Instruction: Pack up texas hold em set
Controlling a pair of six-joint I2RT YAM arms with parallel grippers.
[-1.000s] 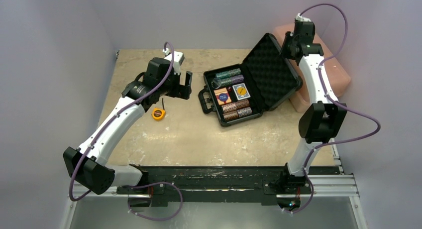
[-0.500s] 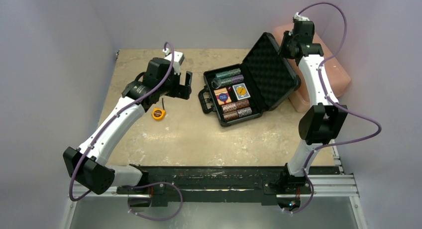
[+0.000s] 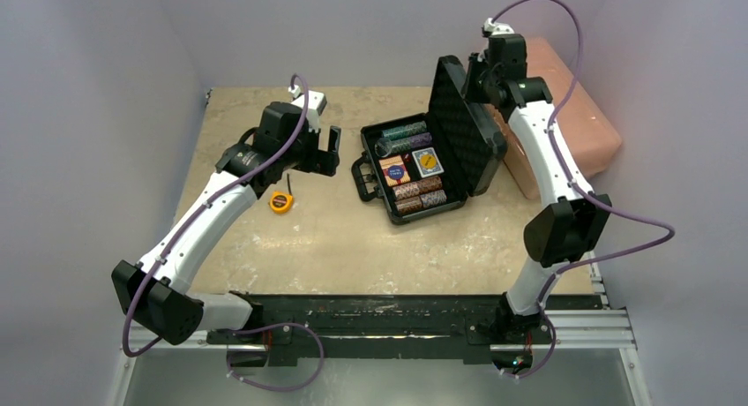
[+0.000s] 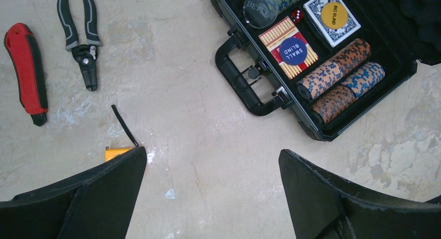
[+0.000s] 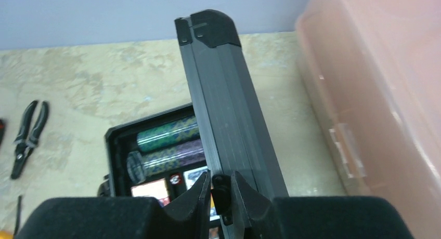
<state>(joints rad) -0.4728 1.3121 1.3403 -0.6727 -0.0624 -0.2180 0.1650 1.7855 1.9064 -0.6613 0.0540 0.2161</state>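
R end effector (image 5: 221, 192) pinches rim of ribbed black briefcase lid (image 5: 226, 109). L end effector (image 4: 212, 153) spread wide above mottled desk (image 4: 182, 93).

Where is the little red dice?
In the left wrist view, the red die sits inside the black case, tucked between the red card deck and the blue card deck.

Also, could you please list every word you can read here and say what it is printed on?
"SMALL BLIND": blue round button on the red card deck.
"BIG BLIND": yellow round button on the blue card deck.
"DE...": clear round button; the rest is unreadable.
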